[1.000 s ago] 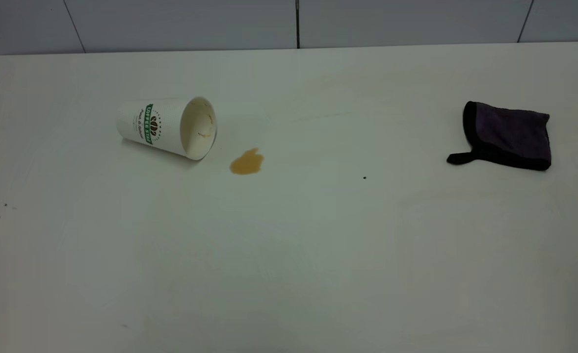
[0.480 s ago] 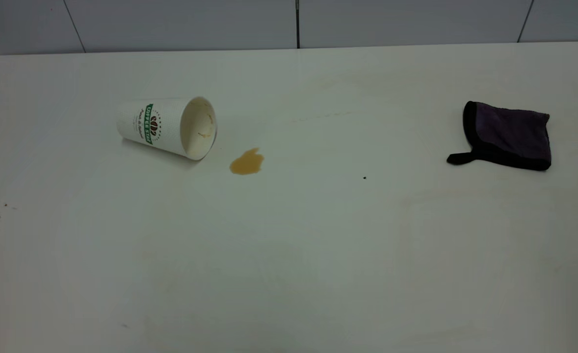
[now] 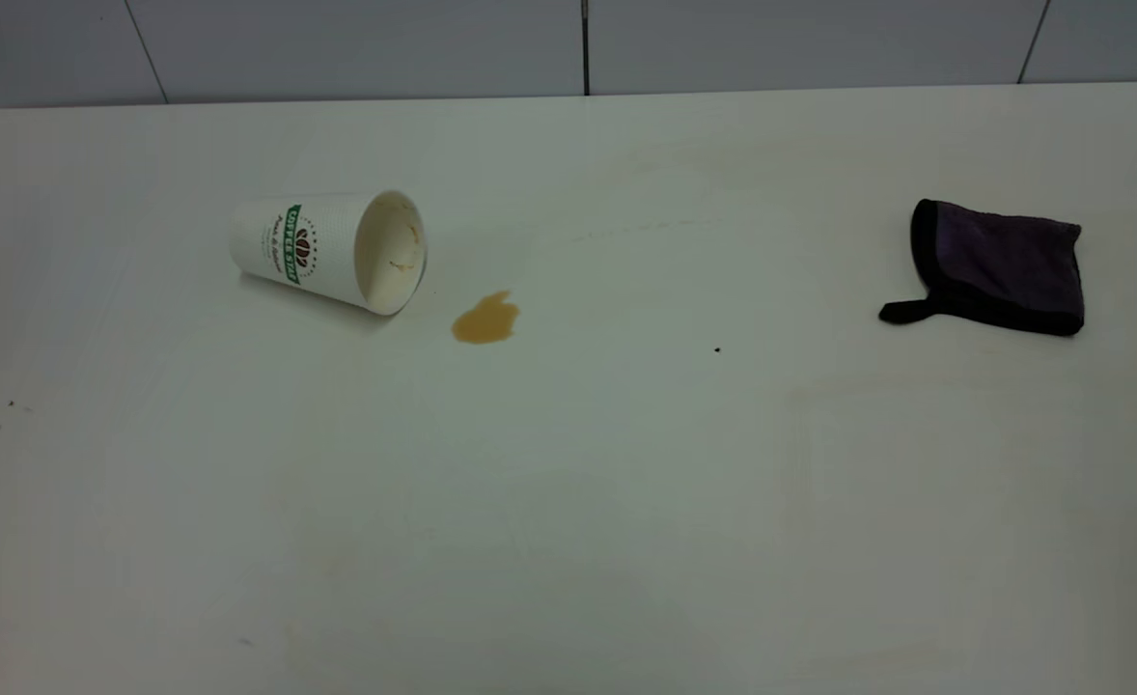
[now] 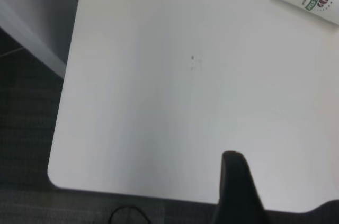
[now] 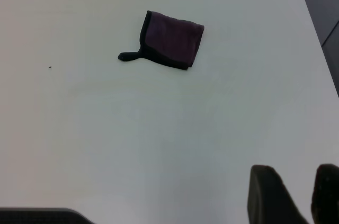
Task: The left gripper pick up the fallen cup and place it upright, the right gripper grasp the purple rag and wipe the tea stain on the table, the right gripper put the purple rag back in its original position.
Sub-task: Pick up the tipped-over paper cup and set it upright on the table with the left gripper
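I am at step 1. The cup [image 3: 327, 251] lies tipped over near the table's [image 3: 568, 502] far left corner, mouth facing the tea stain [image 3: 485, 319]. My left gripper [image 4: 241, 192] hangs above the near left corner; I cannot tell its fingers. The right gripper [image 5: 296, 192] looks slightly open, far from the rag [image 3: 998, 267] by the right edge. Next I must reach the cup.

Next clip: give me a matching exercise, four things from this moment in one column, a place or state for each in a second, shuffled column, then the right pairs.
Things:
1. cup
2. tea stain
3. purple rag
4. black speck

Places or states:
A. lies flat at the right side of the table, black tab pointing toward the middle
B. on its side, open mouth facing the amber blotch
C. tiny dark dot on bare tabletop between the blotch and the cloth
D. small amber puddle just off the cup's mouth

Pairs: 1-B, 2-D, 3-A, 4-C
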